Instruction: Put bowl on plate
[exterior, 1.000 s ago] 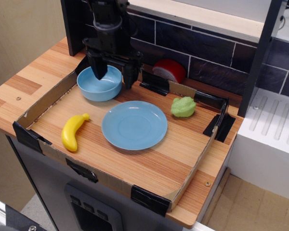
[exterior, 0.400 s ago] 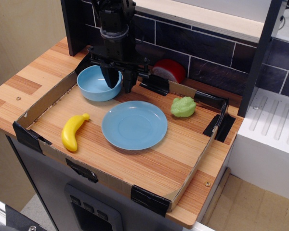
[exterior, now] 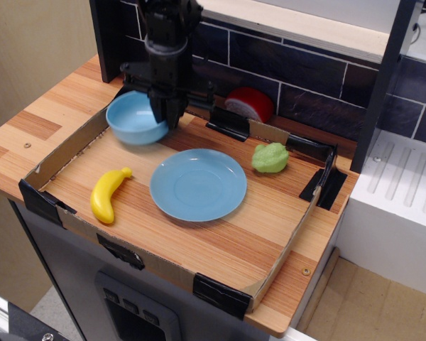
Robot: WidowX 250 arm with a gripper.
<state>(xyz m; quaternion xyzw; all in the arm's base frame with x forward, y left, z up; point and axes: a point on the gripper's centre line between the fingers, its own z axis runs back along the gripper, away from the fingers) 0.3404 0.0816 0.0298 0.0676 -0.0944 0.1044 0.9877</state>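
The light-blue bowl (exterior: 133, 118) is at the back left of the cardboard tray, tilted and raised a little off the wood. My black gripper (exterior: 167, 115) comes down from above and is shut on the bowl's right rim. The flat light-blue plate (exterior: 199, 185) lies in the middle of the tray, in front and to the right of the bowl, with nothing on it.
A yellow banana (exterior: 108, 194) lies at the front left of the tray. A green lumpy object (exterior: 270, 158) sits right of the plate. A red object (exterior: 250, 104) stands by the dark tile wall. Low cardboard tray walls (exterior: 65, 153) with black corner clips ring the area.
The gripper's fingers, first open astride the bowl's right rim, have closed on it. The bowl has shifted left, tilted and risen slightly.
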